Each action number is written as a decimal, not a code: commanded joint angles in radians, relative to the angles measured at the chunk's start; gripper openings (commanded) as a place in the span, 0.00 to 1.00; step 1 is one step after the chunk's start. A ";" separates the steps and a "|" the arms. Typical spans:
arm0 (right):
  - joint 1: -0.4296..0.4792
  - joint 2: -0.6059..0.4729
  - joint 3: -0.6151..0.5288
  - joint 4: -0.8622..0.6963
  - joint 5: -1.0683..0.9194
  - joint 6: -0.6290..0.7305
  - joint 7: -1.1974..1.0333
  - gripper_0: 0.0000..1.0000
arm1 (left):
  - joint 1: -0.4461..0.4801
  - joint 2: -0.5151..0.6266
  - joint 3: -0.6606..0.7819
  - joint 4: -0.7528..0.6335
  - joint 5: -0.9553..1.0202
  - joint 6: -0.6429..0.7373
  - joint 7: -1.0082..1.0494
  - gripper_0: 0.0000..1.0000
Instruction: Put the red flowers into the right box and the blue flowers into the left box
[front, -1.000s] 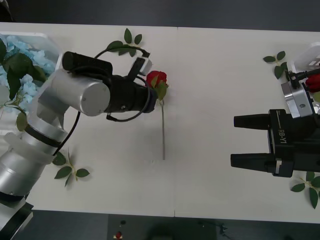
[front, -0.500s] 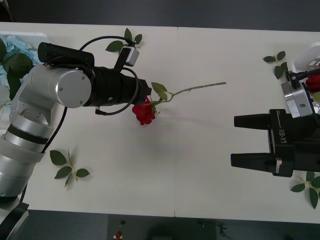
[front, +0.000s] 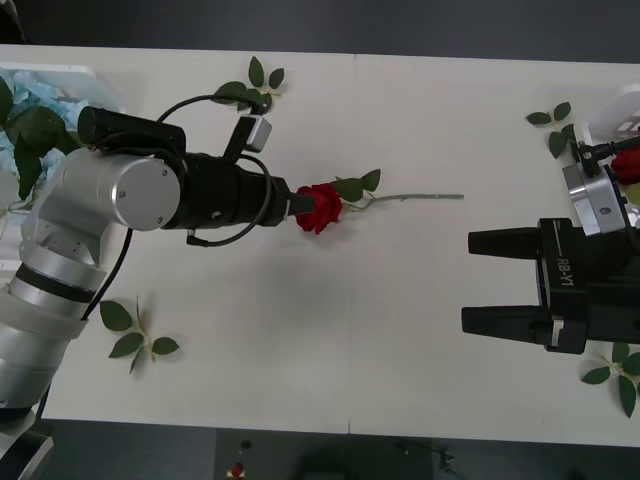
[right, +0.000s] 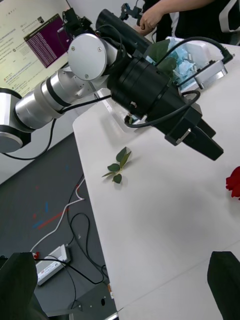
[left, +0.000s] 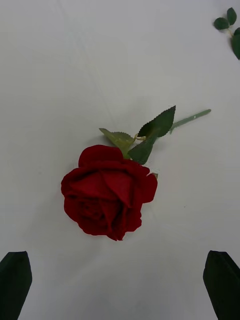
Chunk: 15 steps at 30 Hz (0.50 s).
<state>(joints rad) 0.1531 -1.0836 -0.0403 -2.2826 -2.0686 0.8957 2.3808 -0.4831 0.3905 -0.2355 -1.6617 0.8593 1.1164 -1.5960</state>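
I see 1 red rose (front: 319, 208) lying on the white counter (front: 400, 330) near its middle, stem pointing toward the right side. My left pincer (front: 297, 203) sits released just beside the bloom, fingers spread. My right pincer (front: 478, 281) waits released, well apart.
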 joint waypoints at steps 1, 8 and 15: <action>0.000 0.002 -0.006 -0.005 -0.015 -0.009 0.023 1.00 | -0.015 -0.005 -0.024 0.028 -0.020 -0.024 -0.029 1.00; 0.000 0.004 -0.006 -0.005 -0.015 -0.014 0.023 1.00 | -0.057 -0.028 -0.105 0.062 -0.210 -0.116 -0.041 1.00; 0.000 0.002 -0.006 -0.005 -0.015 -0.020 0.021 1.00 | -0.091 -0.053 -0.220 0.194 -0.264 -0.369 -0.047 1.00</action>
<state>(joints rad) 0.1531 -1.0836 -0.0403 -2.2819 -2.0724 0.8791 2.3808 -0.5328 0.3606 -0.4268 -1.4929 0.5975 0.8071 -1.5984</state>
